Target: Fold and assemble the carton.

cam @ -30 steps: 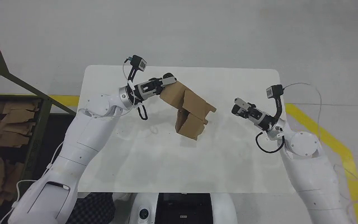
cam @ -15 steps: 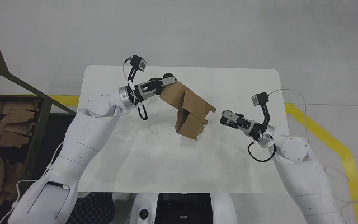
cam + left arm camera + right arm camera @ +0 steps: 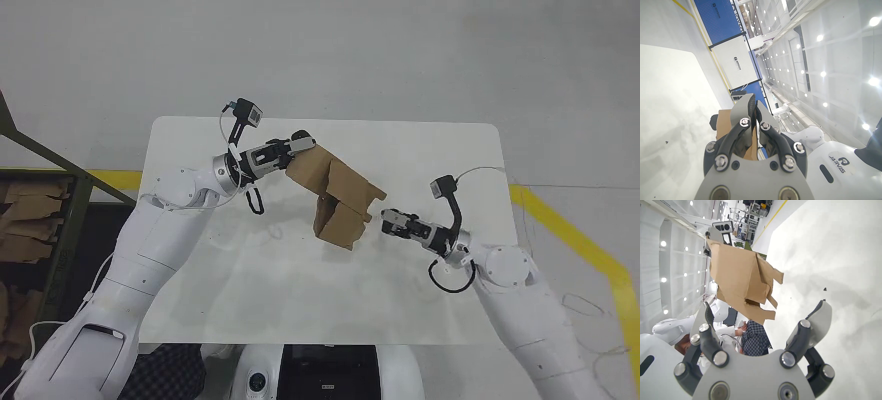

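Brown cardboard carton (image 3: 336, 200), half-opened and creased, held over the white table (image 3: 440, 300), a little toward 12 o'clock of the table's middle in the top view. Lower end perhaps resting on the surface; impossible to tell. Pinched at its 10 o'clock corner by the left gripper (image 3: 299, 141), fingers pressed together on a single panel edge, plain from the left wrist. Hanging free at the 4 o'clock end: loose flaps (image 3: 770, 315), one with a notched tab (image 3: 779, 276), none yet tucked. Right gripper (image 3: 386, 221) just beside that end, at 4 o'clock of the carton, jaws spread wide, empty, apart from the cardboard.

Probably the step in hand: taking hold of a free flap to square up the body. To do it well:

- Aim for the nearest flap's outer edge, not the notched tab, likely too flimsy for a pull.
- Bring one finger to each face of the flap before closing; avoid shoving the carton toward 10 o'clock.
- Close on a flat stretch of board near a crease, for a fold along the score rather than a fresh kink.
- Keep the left pinch firm as the anchor; with only one corner held, expect swinging and twisting under any sideways push.
- Draw gently toward 4 o'clock to open the body, then fold.

Likely risks: thin board slipping from the left pinch, or bending off-score.
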You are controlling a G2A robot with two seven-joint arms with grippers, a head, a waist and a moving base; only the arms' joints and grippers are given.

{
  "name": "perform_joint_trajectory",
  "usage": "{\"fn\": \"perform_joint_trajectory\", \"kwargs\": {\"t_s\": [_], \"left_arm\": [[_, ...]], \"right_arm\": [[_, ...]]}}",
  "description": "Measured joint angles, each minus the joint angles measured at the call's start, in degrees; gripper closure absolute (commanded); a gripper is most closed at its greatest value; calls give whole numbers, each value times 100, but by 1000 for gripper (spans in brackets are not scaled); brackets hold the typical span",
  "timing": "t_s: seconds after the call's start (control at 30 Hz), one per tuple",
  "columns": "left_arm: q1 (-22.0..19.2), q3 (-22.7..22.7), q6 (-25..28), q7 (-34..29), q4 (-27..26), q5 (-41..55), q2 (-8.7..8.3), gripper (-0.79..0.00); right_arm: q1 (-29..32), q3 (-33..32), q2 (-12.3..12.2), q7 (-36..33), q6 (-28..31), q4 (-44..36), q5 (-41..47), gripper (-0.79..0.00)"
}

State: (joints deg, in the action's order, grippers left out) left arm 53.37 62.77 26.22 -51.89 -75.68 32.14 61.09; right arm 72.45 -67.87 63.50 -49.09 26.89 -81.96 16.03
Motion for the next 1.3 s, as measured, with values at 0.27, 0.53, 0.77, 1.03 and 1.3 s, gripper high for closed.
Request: {"fn": "perform_joint_trajectory", "kwargs": {"t_s": [0.27, 0.53, 0.77, 1.03, 1.3], "left_arm": [[0, 0, 0, 0, 0, 0, 0, 0], [0, 0, 0, 0, 0, 0, 0, 0], [0, 0, 0, 0, 0, 0, 0, 0], [0, 0, 0, 0, 0, 0, 0, 0], [0, 0, 0, 0, 0, 0, 0, 0]], "right_arm": [[-433, 641, 185, -379, 66, 716, 783, -785], [-690, 958, 334, -661, 172, 1095, 1523, -785], [-738, 886, 352, -941, 392, 1193, 1838, -496], [-583, 538, 274, -987, 502, 1115, 1857, -379], [-412, 226, 199, -1086, 525, 884, 1881, -477]]}}
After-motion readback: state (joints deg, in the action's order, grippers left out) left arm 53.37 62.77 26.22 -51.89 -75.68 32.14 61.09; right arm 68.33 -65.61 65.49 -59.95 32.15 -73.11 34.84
